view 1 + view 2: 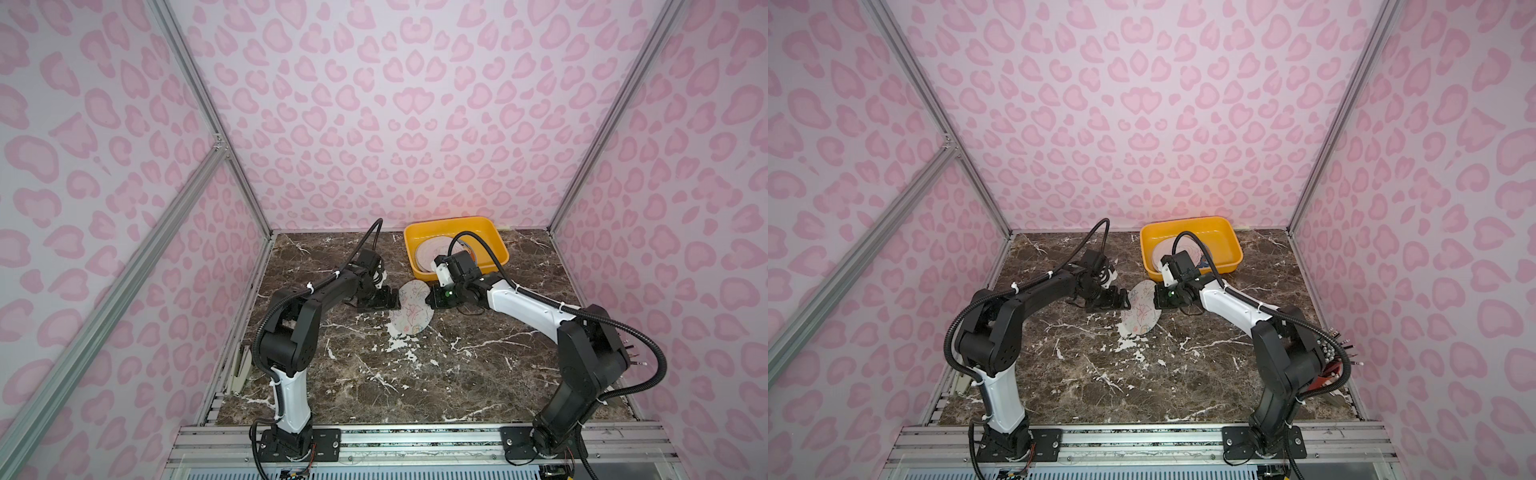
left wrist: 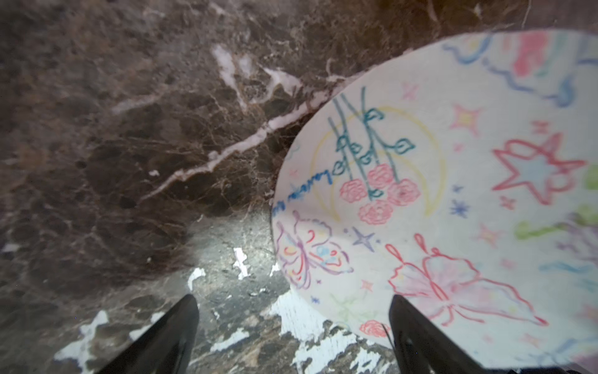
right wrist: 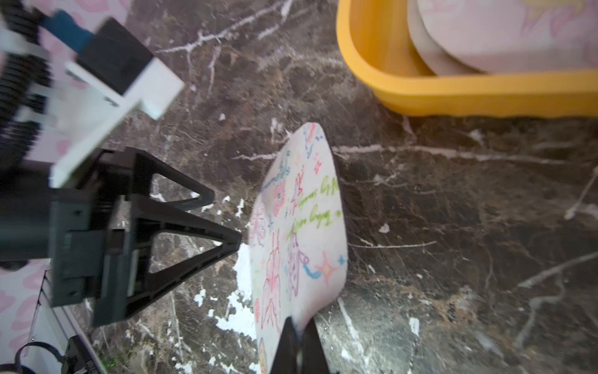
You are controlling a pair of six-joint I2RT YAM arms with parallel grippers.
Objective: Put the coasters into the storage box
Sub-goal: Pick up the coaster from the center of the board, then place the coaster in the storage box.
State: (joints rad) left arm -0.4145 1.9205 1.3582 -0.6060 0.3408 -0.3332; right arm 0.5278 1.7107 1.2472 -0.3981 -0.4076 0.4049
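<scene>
A pale coaster [image 1: 411, 313] with crayon-like flowers, stars and butterflies is held up tilted above the marble table between the two arms. My right gripper [image 3: 299, 327] is shut on its rim, seen in both top views [image 1: 429, 297] [image 1: 1154, 297]. My left gripper [image 2: 293, 304] is open beside the coaster [image 2: 437, 194], whose edge reaches in between the fingers; in a top view the left gripper [image 1: 397, 299] sits just left of the disc. The yellow storage box [image 1: 484, 235] [image 3: 453, 94] stands behind, with pale coasters [image 1: 428, 253] [image 3: 485, 32] lying inside.
A red pencil cup [image 1: 1329, 374] stands at the right edge behind the right arm's elbow. The table is dark marble [image 1: 415, 374] with white chipped patches. Pink-patterned walls and aluminium posts enclose the table on three sides.
</scene>
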